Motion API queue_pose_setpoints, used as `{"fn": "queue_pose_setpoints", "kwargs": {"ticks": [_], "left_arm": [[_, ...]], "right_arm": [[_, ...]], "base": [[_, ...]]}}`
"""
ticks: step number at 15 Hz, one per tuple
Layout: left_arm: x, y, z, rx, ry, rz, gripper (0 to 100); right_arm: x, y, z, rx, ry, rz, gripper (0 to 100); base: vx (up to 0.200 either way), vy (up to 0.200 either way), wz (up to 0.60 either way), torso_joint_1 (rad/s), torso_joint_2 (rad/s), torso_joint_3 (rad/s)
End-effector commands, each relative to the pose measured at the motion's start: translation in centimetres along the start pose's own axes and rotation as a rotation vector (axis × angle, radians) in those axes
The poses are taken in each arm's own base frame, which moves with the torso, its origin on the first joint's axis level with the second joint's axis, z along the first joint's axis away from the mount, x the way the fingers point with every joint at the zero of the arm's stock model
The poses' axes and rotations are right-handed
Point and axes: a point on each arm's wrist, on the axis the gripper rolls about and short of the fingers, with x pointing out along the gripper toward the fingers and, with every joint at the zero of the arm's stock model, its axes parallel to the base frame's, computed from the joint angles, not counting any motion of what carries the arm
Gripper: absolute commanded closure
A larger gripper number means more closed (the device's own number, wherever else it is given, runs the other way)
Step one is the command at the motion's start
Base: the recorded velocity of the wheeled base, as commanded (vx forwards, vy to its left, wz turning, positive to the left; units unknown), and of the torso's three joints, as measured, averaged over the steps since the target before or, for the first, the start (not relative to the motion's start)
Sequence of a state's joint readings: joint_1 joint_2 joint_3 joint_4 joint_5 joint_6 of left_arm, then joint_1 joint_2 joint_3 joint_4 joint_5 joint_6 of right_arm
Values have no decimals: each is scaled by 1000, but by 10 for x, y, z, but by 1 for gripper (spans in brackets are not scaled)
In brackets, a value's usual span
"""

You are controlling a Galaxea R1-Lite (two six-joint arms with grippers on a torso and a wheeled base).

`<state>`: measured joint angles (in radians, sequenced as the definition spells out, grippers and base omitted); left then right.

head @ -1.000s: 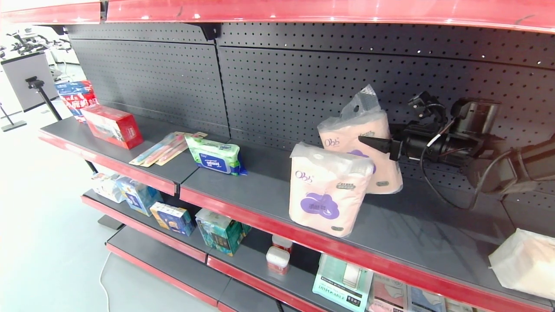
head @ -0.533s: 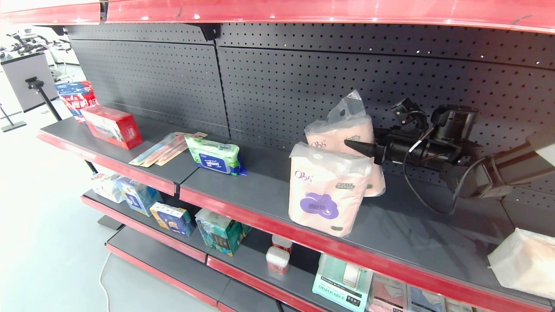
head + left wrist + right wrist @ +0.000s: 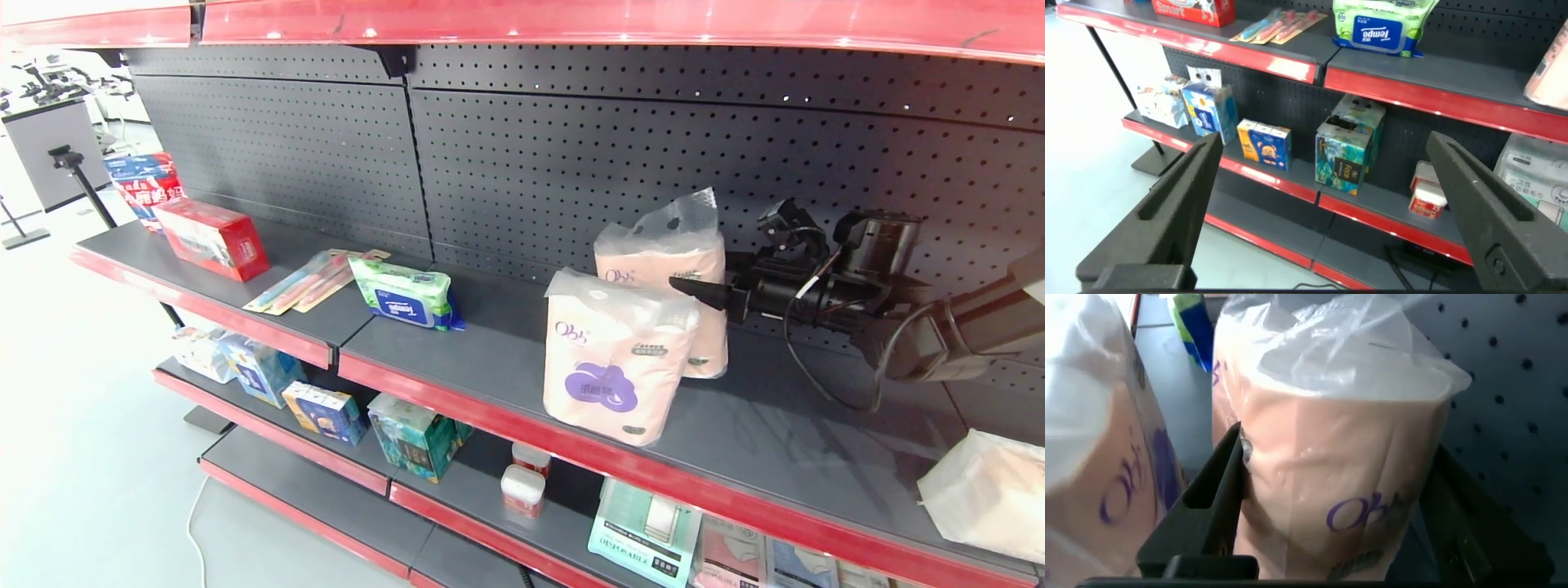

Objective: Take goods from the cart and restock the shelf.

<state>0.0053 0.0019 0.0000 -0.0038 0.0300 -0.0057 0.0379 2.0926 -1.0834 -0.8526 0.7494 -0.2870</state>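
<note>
1. The shelf (image 3: 457, 359) is a dark board that runs across the head view, with pegboard behind it.
2. The front tissue pack (image 3: 616, 363) stands upright near the red lip. The rear tissue pack (image 3: 669, 253) is held upright at its 1 o'clock, close to the pegboard, and its base appears to be a little above the board. I cannot tell whether the two packs touch.
3. The rear pack looks like paper rolls in thin film, so it is probably light, soft and easily dented, with a slick skin. The loose flap on top offers no hold, so the flanks at mid-height are the place to grip. It is tall and narrow and may tip when let go.
4. The right gripper (image 3: 1339, 498) sits at that pack's 3 o'clock, with its fingers closed on both flanks.
5. The left gripper (image 3: 1323, 147) is spread wide and holds nothing. It hangs in front of the lower shelves.
</note>
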Motion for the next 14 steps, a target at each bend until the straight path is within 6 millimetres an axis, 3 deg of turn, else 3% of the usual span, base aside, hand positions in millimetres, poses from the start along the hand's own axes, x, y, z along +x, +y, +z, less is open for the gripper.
{"fn": "queue_pose_setpoints", "kwargs": {"ticks": [1,3,8,14], "left_arm": [[0,0,0,0,-1,1,0],[0,0,0,0,-1,1,0],[0,0,0,0,-1,1,0],[0,0,0,0,-1,1,0]], "right_arm": [[-6,-4,0,-6,0,-8,100],[-10,-7,-1,-15,0,-8,100],[-42,-7,-31,-78,41,63,100],[-46,2,-48,-90,79,81,100]], "base": [[0,0,0,0,0,0],[0,0,0,0,0,0],[0,0,0,0,0,0],[0,0,0,0,0,0]]}}
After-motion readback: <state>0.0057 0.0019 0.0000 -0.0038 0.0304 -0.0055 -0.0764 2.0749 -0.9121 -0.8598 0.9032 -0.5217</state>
